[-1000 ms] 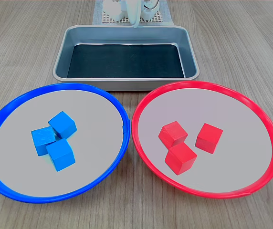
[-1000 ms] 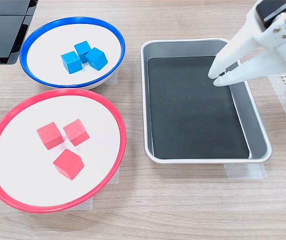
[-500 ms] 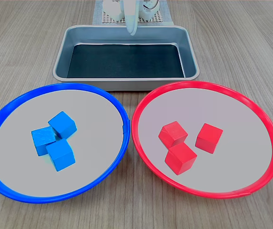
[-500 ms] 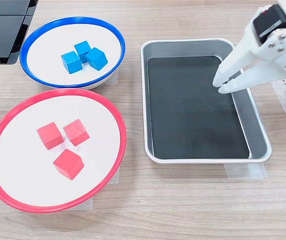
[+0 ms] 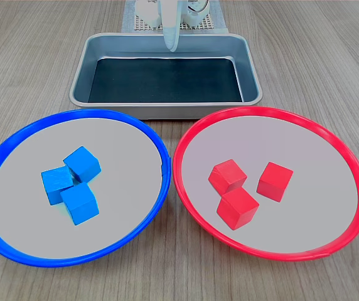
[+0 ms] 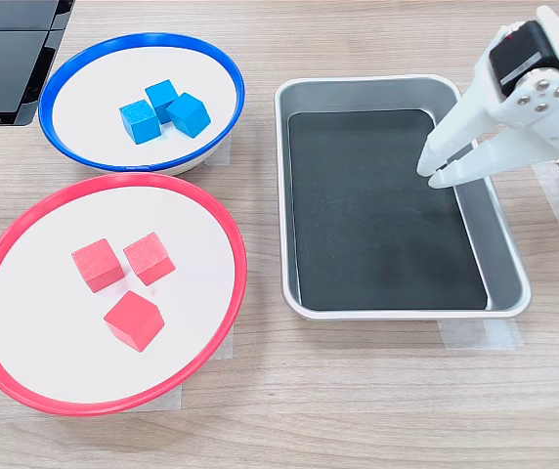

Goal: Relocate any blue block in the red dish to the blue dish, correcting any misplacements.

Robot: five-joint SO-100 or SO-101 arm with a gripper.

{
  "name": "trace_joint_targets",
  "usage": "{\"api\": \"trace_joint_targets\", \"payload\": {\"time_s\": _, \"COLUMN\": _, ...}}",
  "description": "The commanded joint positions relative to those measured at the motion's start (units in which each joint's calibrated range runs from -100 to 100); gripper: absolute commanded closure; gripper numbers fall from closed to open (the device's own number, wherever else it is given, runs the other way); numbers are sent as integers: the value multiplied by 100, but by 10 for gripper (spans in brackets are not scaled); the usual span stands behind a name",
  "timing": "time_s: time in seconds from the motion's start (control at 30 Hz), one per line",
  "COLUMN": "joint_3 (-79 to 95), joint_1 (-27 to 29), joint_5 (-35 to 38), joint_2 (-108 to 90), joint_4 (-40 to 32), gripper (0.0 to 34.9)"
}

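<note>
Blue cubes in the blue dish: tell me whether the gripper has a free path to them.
Probably yes. The gripper hangs empty above the metal tray; nothing stands between it and the three blue cubes lying uncovered in the blue dish. Whether it reaches that far is unclear.

In the first exterior view we look from the front, low and close, across the blue dish (image 5: 16,157) and red dish (image 5: 349,163) toward the metal tray (image 5: 167,110) and the arm's base at the far edge. In the second exterior view we look almost straight down from higher up, with the claw (image 6: 434,174) at the second exterior view's right. Both exterior views share dishes, tray and bench (image 6: 358,410).
</note>
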Motion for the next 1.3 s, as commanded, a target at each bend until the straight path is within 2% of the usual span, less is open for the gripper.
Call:
{"api": "trace_joint_targets", "payload": {"time_s": 0.0, "joint_3": -20, "joint_1": -13, "joint_5": -5, "joint_2": 9, "joint_4": 21, "gripper": 349}}
{"api": "trace_joint_targets", "payload": {"time_s": 1.27, "joint_3": -29, "joint_1": -60, "joint_5": 5, "joint_2": 9, "joint_4": 21, "gripper": 349}}
